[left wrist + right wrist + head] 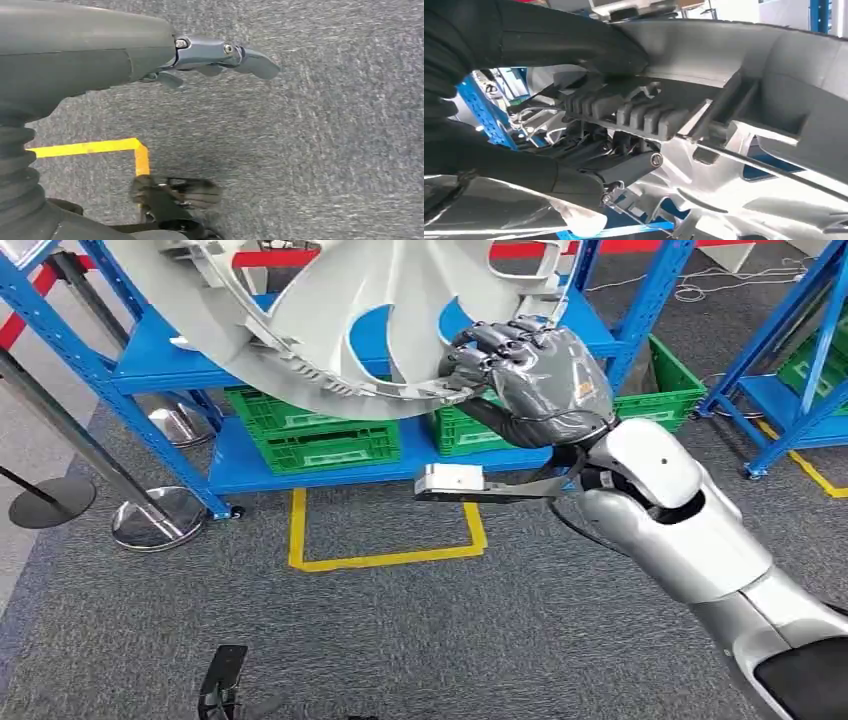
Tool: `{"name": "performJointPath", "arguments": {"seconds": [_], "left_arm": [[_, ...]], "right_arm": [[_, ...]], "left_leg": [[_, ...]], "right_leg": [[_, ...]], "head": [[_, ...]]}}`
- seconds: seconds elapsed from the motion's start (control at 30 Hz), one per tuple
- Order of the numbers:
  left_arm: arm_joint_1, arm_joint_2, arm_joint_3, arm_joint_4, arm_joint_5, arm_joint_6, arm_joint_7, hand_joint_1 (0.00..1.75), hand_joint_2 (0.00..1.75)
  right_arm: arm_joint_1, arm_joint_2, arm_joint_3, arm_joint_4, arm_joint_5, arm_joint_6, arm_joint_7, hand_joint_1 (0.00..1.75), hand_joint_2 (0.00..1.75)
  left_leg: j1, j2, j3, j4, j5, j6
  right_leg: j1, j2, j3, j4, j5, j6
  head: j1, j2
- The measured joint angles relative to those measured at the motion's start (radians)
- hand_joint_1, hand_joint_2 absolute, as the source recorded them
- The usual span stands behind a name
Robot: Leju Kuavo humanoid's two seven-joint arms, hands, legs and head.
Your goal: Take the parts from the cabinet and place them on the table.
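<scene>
Already, a large silver wheel cover (330, 320) is held up by the right hand (520, 365), whose fingers are clamped over the cover's lower rim; in the right wrist view the dark fingers (624, 165) and thumb are seen closed on the ribbed edge of the part (734, 100). The cover is carried in the air in front of the blue shelving rack (320, 465), tilted, and it is not seen resting on any shelf. Green crates (310, 430) are stored on the rack's lower level, and a yellow floor marking (385, 558) is laid on the grey carpet just before it. The left hand (220, 55) is seen in its own wrist view hanging above the carpet, its fingers loosely apart and nothing held. The pick-up from the cabinet can be judged done for this part. What is left is the carry to the table and the set-down; the table is not seen in these views, so a turn or walk is probably needed first.
</scene>
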Motion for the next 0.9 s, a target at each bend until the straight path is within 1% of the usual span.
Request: {"name": "performJointPath", "arguments": {"seconds": [0.03,0.07,0.1,0.13,0.17,0.2,0.23,0.27,0.3,0.33,0.37,0.4,0.43,0.47,0.5,0.53,0.57,0.6,0.63,0.67,0.7,0.77,0.8,0.83,0.87,0.9], "left_arm": [[0.000,0.000,0.000,0.000,0.000,0.000,0.000,0.00,1.75],[0.000,0.000,0.000,0.000,0.000,0.000,0.000,0.00,1.75],[-0.001,0.000,0.000,0.000,0.000,0.000,0.000,0.00,1.75],[-0.001,0.001,0.000,0.000,0.000,0.000,0.000,0.00,1.75],[-0.002,0.001,0.000,0.000,0.000,0.000,0.000,0.00,1.75],[-0.002,0.001,0.000,0.000,0.000,0.000,0.000,0.00,1.75],[-0.001,0.001,0.000,0.000,0.000,0.000,0.000,0.00,1.75],[0.000,0.002,0.000,0.000,0.000,0.000,0.000,0.00,1.75],[-0.001,0.001,0.000,0.000,0.000,0.000,0.000,0.00,1.75],[-0.002,0.000,0.000,0.000,0.000,0.000,0.000,0.00,1.75],[-0.003,0.000,0.000,0.000,0.000,0.000,0.000,0.00,1.75],[-0.003,0.000,0.000,0.000,0.000,0.000,0.000,0.00,1.75],[-0.002,0.000,0.000,0.000,0.000,0.000,0.000,0.00,1.75],[-0.002,0.000,0.000,0.000,0.001,0.002,-0.004,0.00,1.75],[0.000,0.000,0.000,0.000,0.003,0.005,-0.015,0.00,1.75],[0.002,0.001,0.001,0.000,0.005,0.006,-0.024,0.00,1.75],[0.003,0.001,0.001,0.000,0.009,0.006,-0.030,0.00,1.75],[0.005,0.002,0.001,0.000,0.012,0.006,-0.035,0.00,1.75],[0.006,0.002,0.001,0.000,0.012,0.005,-0.039,0.00,1.75],[0.008,0.002,0.001,0.000,0.012,0.005,-0.042,0.00,1.75],[0.010,0.003,0.002,0.000,0.012,0.005,-0.044,0.00,1.75],[0.012,0.004,0.002,0.000,0.012,0.003,-0.045,0.00,1.75],[0.011,0.004,0.002,0.000,0.011,0.003,-0.045,0.00,1.75],[0.009,0.006,0.001,0.000,0.010,0.003,-0.045,0.00,1.75],[0.009,0.008,0.001,0.000,0.009,0.004,-0.046,0.00,1.75],[0.009,0.008,0.001,0.000,0.009,0.004,-0.046,0.00,1.75]], "right_arm": [[0.001,0.000,0.000,0.000,0.000,0.000,0.000,1.75,1.75],[0.001,0.000,0.000,0.000,0.000,0.000,0.000,1.75,1.75],[0.001,0.000,-0.001,0.000,0.000,0.000,0.000,1.75,1.75],[0.001,0.000,-0.001,0.000,0.000,0.000,0.000,1.75,1.75],[-0.001,0.000,-0.002,0.000,0.000,0.000,0.000,1.75,1.75],[0.000,0.000,-0.001,0.000,0.000,0.000,0.000,1.75,1.75],[0.000,0.000,-0.001,0.000,0.000,0.000,0.000,1.75,1.75],[0.001,0.000,-0.001,0.000,0.000,0.000,0.000,1.75,1.75],[0.001,0.000,-0.001,0.000,0.000,0.000,0.000,1.75,1.75],[0.000,0.000,-0.002,0.000,0.000,0.000,0.000,1.75,1.75],[-0.002,0.000,-0.002,0.000,0.000,0.000,0.000,1.75,1.75],[-0.003,0.000,-0.002,0.000,0.000,0.000,0.000,1.75,1.75],[0.000,0.000,-0.002,0.000,-0.002,0.000,0.000,1.75,1.75],[0.003,-0.002,-0.002,0.001,-0.025,0.008,-0.007,1.75,1.75],[0.005,-0.003,-0.003,0.001,-0.070,0.022,-0.020,1.75,1.75],[0.005,-0.003,-0.005,0.001,-0.113,0.033,-0.030,1.75,1.75],[0.005,-0.003,-0.008,0.001,-0.135,0.039,-0.035,1.75,1.75],[0.004,-0.003,-0.013,0.001,-0.145,0.042,-0.040,1.75,1.75],[0.001,-0.003,-0.017,0.000,-0.149,0.042,-0.040,1.75,1.75],[-0.002,-0.003,-0.022,0.000,-0.151,0.043,-0.040,1.75,1.75],[-0.005,-0.003,-0.023,0.000,-0.152,0.044,-0.040,1.75,1.75],[-0.004,-0.003,-0.024,0.000,-0.153,0.045,-0.040,1.75,1.75],[-0.004,-0.003,-0.027,0.000,-0.153,0.046,-0.040,1.75,1.75],[-0.004,-0.003,-0.027,0.000,-0.153,0.047,-0.040,1.75,1.75],[-0.006,-0.003,-0.028,0.001,-0.153,0.047,-0.040,1.75,1.75],[-0.006,-0.003,-0.028,0.001,-0.154,0.047,-0.040,1.75,1.75]], "left_leg": [[0.000,0.000,0.028,-0.033,0.026,0.000],[0.000,0.000,0.072,-0.103,0.062,0.002],[0.000,0.000,0.130,-0.201,0.099,0.006],[0.000,-0.001,0.174,-0.280,0.114,0.012],[-0.005,-0.002,0.188,-0.307,0.103,0.019],[-0.006,-0.002,0.183,-0.311,0.105,0.023],[-0.008,-0.002,0.178,-0.311,0.107,0.026],[-0.009,-0.002,0.174,-0.309,0.111,0.032],[-0.005,-0.001,0.172,-0.320,0.121,0.043],[-0.001,0.004,0.169,-0.326,0.131,0.053],[-0.001,0.004,0.161,-0.326,0.136,0.061],[-0.001,0.005,0.153,-0.325,0.142,0.065],[-0.002,0.006,0.145,-0.324,0.147,0.066],[-0.003,0.014,0.138,-0.324,0.150,0.067],[-0.003,0.016,0.132,-0.323,0.154,0.067],[-0.003,0.020,0.128,-0.322,0.157,0.066],[-0.003,0.024,0.124,-0.319,0.158,0.065],[-0.003,0.030,0.123,-0.316,0.159,0.064],[-0.005,0.035,0.122,-0.313,0.159,0.063],[-0.010,0.040,0.118,-0.312,0.160,0.056],[-0.010,0.048,0.114,-0.312,0.164,0.050],[-0.011,0.068,0.113,-0.312,0.169,0.042],[-0.012,0.078,0.113,-0.312,0.171,0.037],[-0.011,0.069,0.107,-0.304,0.154,0.032],[-0.010,0.040,0.095,-0.270,0.120,0.026],[-0.007,0.023,0.072,-0.204,0.078,0.021]], "right_leg": [[0.000,0.000,-0.007,0.003,0.003,0.002],[0.000,0.001,-0.012,0.007,0.006,0.004],[0.000,0.001,-0.016,0.012,0.007,0.006],[0.000,0.001,-0.020,0.016,0.008,0.008],[0.006,0.002,-0.031,0.021,0.012,0.015],[0.005,0.002,-0.034,0.020,0.019,0.024],[0.004,0.002,-0.037,0.019,0.024,0.031],[0.002,0.002,-0.038,0.016,0.031,0.039],[0.006,0.003,-0.040,0.016,0.035,0.044],[0.002,0.003,-0.061,0.029,0.004,0.048],[0.002,0.004,-0.076,0.075,-0.037,0.053],[0.000,0.004,-0.105,0.157,-0.083,0.057],[-0.001,0.004,-0.136,0.242,-0.122,0.061],[-0.001,0.004,-0.160,0.311,-0.147,0.064],[-0.001,0.004,-0.166,0.339,-0.148,0.066],[-0.002,0.003,-0.144,0.316,-0.125,0.067],[-0.002,0.001,-0.104,0.253,-0.090,0.065],[-0.001,-0.007,-0.046,0.156,-0.049,0.061],[0.000,-0.032,0.010,0.060,-0.022,0.055],[0.014,-0.073,0.044,0.024,-0.044,0.048],[0.019,-0.072,0.039,0.012,-0.039,0.039],[0.018,-0.047,0.028,0.011,-0.036,0.030],[0.015,-0.037,0.025,0.005,-0.028,0.019],[0.007,-0.031,0.028,-0.004,-0.018,0.006],[0.006,-0.021,0.024,-0.005,-0.014,0.000],[0.005,-0.013,0.019,-0.005,-0.011,-0.004]], "head": [[0.000,0.000],[0.000,0.000],[0.000,0.000],[0.000,0.000],[0.001,0.000],[0.001,0.000],[0.001,0.000],[0.002,0.000],[0.001,0.000],[0.002,0.000],[0.006,0.000],[0.006,0.000],[0.005,0.000],[0.006,0.000],[0.006,0.000],[0.006,0.000],[0.006,0.000],[0.006,0.000],[0.006,0.000],[0.006,0.000],[0.005,0.000],[0.005,0.000],[0.005,0.000],[0.006,0.000],[0.003,0.000],[0.002,0.000]]}}
